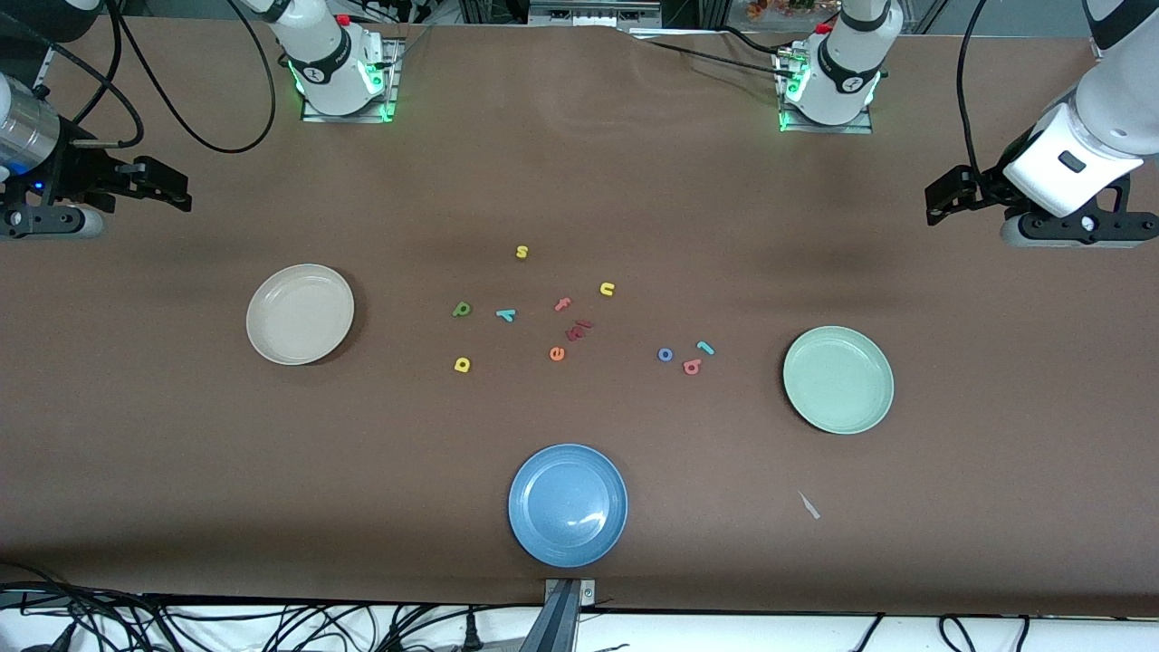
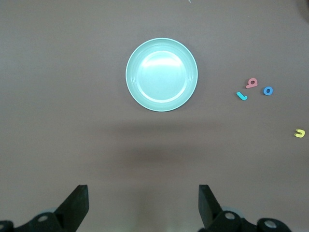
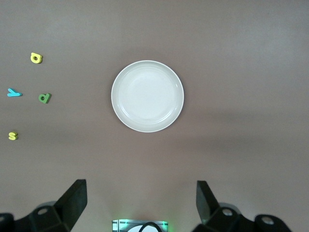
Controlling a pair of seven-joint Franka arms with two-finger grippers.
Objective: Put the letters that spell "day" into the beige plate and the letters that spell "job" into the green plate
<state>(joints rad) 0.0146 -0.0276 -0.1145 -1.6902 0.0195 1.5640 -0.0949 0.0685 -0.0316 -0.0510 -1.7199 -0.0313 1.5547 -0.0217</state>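
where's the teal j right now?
On the table in the front view, the teal j lies beside the blue o and pink-red b, between the scattered letters and the green plate, toward the left arm's end.

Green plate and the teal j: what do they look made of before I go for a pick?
The green plate looks like smooth glazed ceramic or hard plastic: a soft highlight sits in its well, so it is fairly glossy. The teal j looks like matte foam or soft plastic, flat and evenly coloured with no glint; which one I cannot tell.
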